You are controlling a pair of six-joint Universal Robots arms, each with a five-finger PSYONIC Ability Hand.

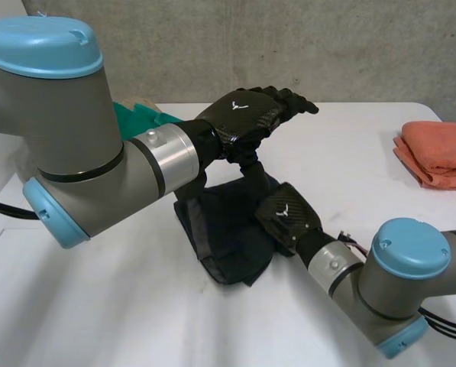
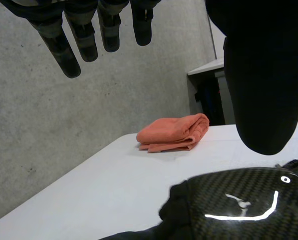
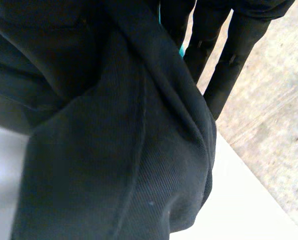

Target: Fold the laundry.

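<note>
Fingers [image 2: 59, 47] of my left hand [image 1: 247, 115] are straight and spread, holding nothing. That hand hovers above the right one, I judge to keep clear of the fold. My right hand [image 1: 289, 216] has its fingers [image 3: 233, 60] closed on the dark cloth [image 1: 228, 245]. It reads as a grip on the cloth, not a scoop under it. The cloth sits bunched mid-table [image 1: 136, 306]. An orange towel [image 1: 438, 153], already folded, lies well apart by the far right edge, and a green cloth [image 1: 136, 115] lies behind my left arm. There is open room in front of the cloth and between it and the towel.
</note>
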